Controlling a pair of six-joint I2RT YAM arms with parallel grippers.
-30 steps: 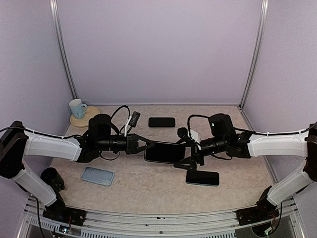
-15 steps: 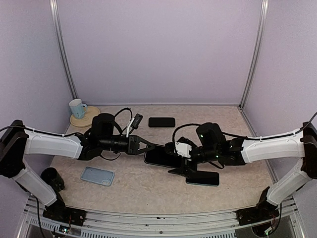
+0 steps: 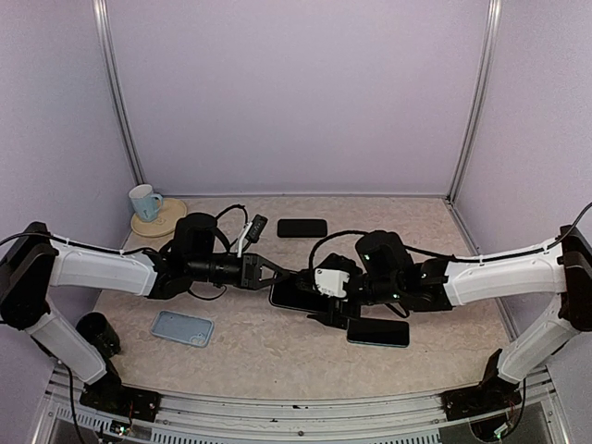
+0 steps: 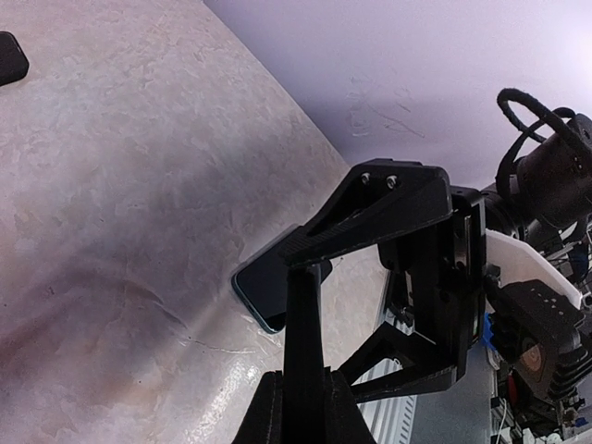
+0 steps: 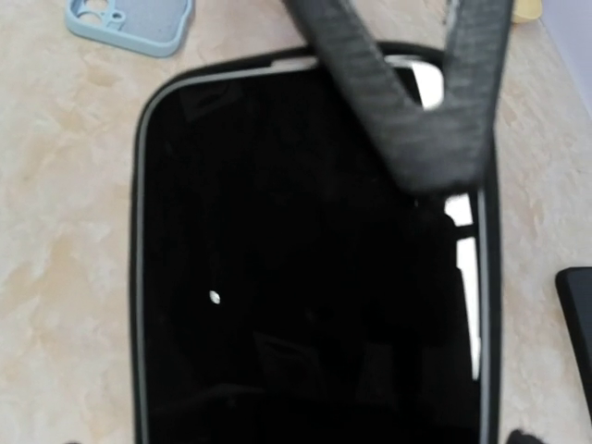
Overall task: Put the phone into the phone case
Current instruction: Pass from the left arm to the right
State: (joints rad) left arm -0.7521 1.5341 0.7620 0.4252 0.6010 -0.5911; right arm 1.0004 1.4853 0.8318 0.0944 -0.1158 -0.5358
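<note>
A black phone (image 3: 298,293) is held screen up above mid-table. In the right wrist view the phone (image 5: 305,277) fills the frame, with a dark case rim (image 5: 137,231) around it and a pale band inside that rim. My left gripper (image 3: 280,274) is shut on the phone's left end; its fingers (image 5: 416,120) cross the screen's top. In the left wrist view the left gripper (image 4: 305,273) meets the phone (image 4: 264,291). My right gripper (image 3: 320,296) hangs open at the phone, one finger on each side of it.
A second dark phone (image 3: 377,331) lies at the near right. A black case or phone (image 3: 302,228) sits farther back. A light blue case (image 3: 182,327) lies at the near left. A mug (image 3: 143,201) stands on a coaster at the back left.
My right gripper has slid left, from beside the phone's right end to over its middle. The left gripper has barely moved and stays shut.
</note>
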